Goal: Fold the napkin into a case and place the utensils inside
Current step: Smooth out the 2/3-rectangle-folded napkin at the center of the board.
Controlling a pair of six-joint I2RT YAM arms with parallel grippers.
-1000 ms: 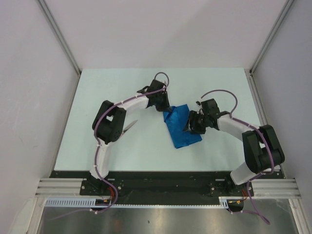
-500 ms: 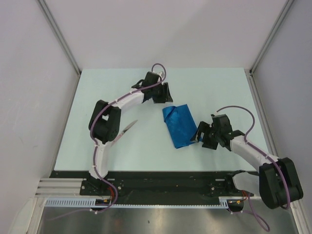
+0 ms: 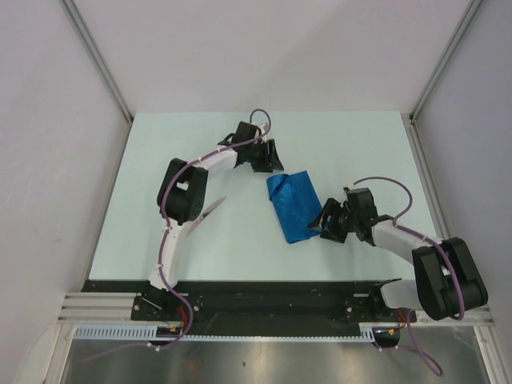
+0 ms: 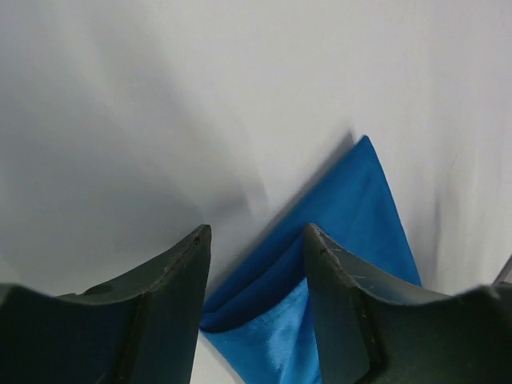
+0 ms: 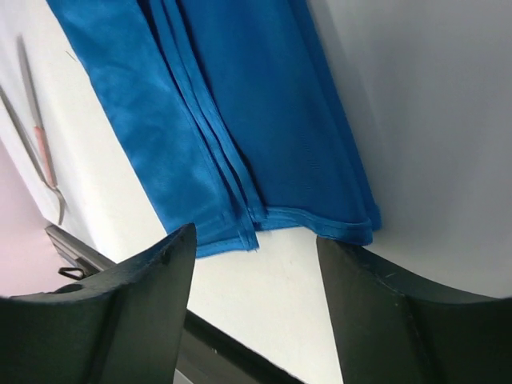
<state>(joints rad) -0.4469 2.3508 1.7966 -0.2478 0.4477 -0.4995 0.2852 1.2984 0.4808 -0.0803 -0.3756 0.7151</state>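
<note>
Napkin (image 3: 294,206): satiny royal-blue cloth, layered oblong

One folded blue napkin (image 3: 294,206); two utensils (image 3: 212,210).

The utensils (image 3: 214,209) are too small to count from above, one end under the left arm (image 3: 181,196); the right wrist view crops them and the napkin (image 5: 240,104).

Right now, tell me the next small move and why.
Probably keep both grippers at the napkin and adjust its folds. The napkin lies folded into a narrow oblong with uneven layers, both grippers stand open and empty, and the utensils lie outside it, to its left.
</note>
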